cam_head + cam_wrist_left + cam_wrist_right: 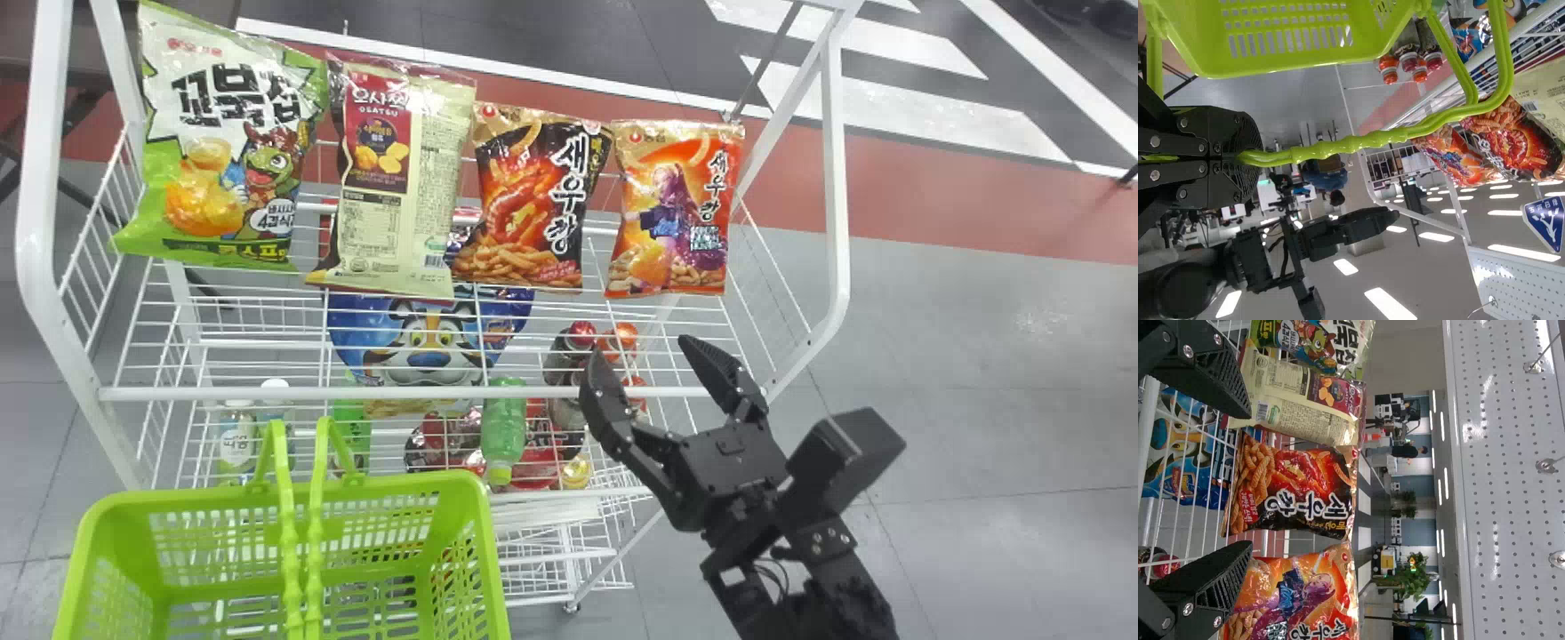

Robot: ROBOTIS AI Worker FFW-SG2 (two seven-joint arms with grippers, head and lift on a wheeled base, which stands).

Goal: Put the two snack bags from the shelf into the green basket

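- Gray floor [978,356] spreads around a white wire rack [837,196], with a red band [933,200] crossing the floor beyond it.
- Four snack bags stand in a row on the rack's top shelf [222,393]. From left to right: a green and white bag [209,151], a cream bag [400,196] with a dark red panel, a black and orange bag [533,196] and an orange bag [671,213].
- Lower in the rack, beneath the top shelf's wires, are a blue bag [427,333] with a cartoon tiger and, nearer, a green bottle [504,427].
- Green basket [418,483]: near left, in front of the rack, its two handles [289,542] raised side by side.
- Left gripper [1248,159]: at the basket, fingers clamped on the handles.
- Right gripper [647,360]: at the near right of the top shelf, on the near side of the orange bag and apart from it. Its fingers are wide apart; in the right wrist view, the black and orange bag lies beyond the gap between them.
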